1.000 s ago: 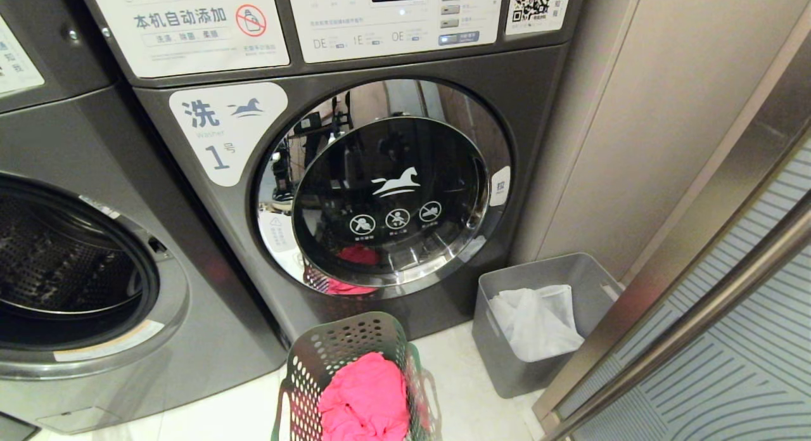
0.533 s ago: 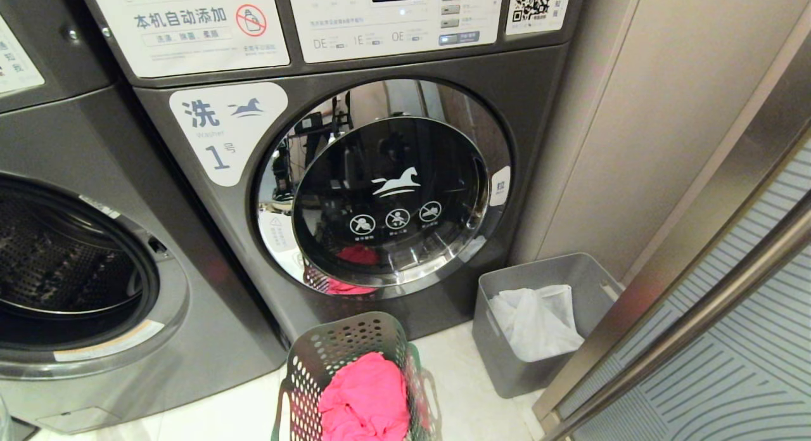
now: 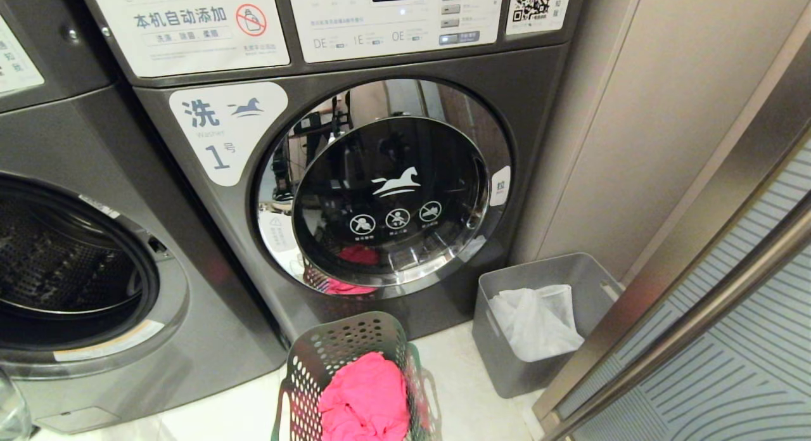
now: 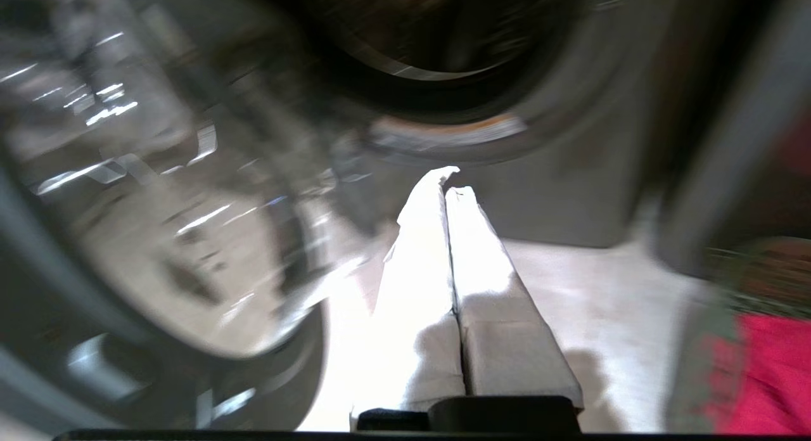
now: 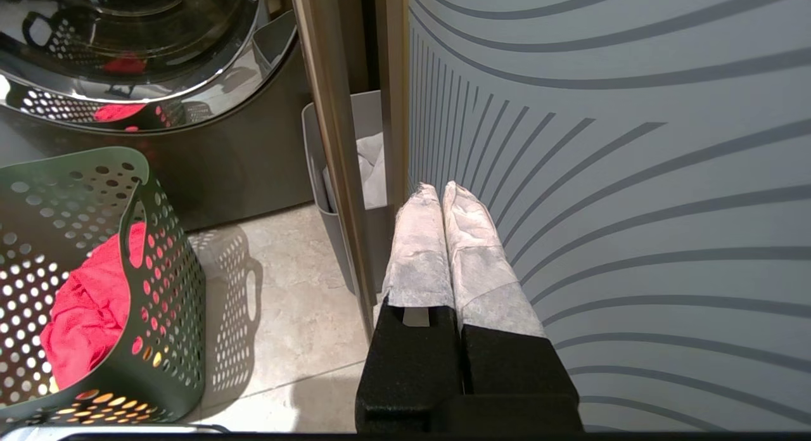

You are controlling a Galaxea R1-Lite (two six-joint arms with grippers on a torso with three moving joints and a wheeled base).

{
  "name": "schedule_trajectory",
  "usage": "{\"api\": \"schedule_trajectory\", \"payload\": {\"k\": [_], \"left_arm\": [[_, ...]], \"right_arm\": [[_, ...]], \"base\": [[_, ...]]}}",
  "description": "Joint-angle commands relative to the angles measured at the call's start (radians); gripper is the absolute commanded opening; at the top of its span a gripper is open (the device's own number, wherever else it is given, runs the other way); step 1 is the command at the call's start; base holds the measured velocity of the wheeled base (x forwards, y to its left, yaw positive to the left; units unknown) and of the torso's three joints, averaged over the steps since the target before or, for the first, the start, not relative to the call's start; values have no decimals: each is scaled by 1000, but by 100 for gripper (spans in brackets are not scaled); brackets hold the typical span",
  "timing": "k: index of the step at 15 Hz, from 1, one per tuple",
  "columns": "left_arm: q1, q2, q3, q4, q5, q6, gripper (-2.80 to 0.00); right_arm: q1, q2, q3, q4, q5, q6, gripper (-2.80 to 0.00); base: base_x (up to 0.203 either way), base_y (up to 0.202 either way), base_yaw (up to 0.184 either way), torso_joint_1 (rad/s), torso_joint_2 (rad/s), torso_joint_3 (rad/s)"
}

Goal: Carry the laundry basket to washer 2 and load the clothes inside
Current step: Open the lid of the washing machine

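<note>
Head view, basket: the basket sits on the floor before the shut door of the washer marked 1, with the pink clothes inside; neither arm shows here.
Head view, risk: the open drum on the robot's left likely belongs to washer 2; loading into washer 1 would be the wrong machine, and its door is closed anyway.
Left wrist view, pose: the left gripper points at the panel below the open drum, above the floor, its fingers pressed together and empty.
Left wrist view, risk: with the claw closed it cannot take a handle; a low sweep could strike the washer front or the swung-open door beside it.
Right wrist view, pose: the right gripper hangs close to the striped panel, fingers together, holding nothing, apart from the basket.
Right wrist view, risk: a careless swing could scrape that panel or the grey bin.
</note>
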Motion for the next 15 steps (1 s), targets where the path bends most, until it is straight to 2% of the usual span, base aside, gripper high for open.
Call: {"api": "schedule_trajectory", "payload": {"k": [1, 3, 6, 9, 15], "left_arm": [[43, 389, -78, -37, 242, -36, -280], [124, 559, -140, -86, 348, -68, -280], [272, 680, -185, -197, 421, -92, -280], [352, 735, -206, -212, 424, -95, -280], [450, 781, -258, -215, 406, -100, -280]], "right_arm": [[1, 0, 0, -1, 1, 0, -280], [1, 0, 0, -1, 1, 0, -280], [1, 0, 0, -1, 0, 0, -280], [1, 0, 0, -1, 0, 0, -280], [1, 0, 0, -1, 0, 0, -280]], "base": [[0, 0, 0, 0, 0, 0], [0, 0, 0, 0, 0, 0], [0, 0, 0, 0, 0, 0], [0, 0, 0, 0, 0, 0], [0, 0, 0, 0, 0, 0]]}}
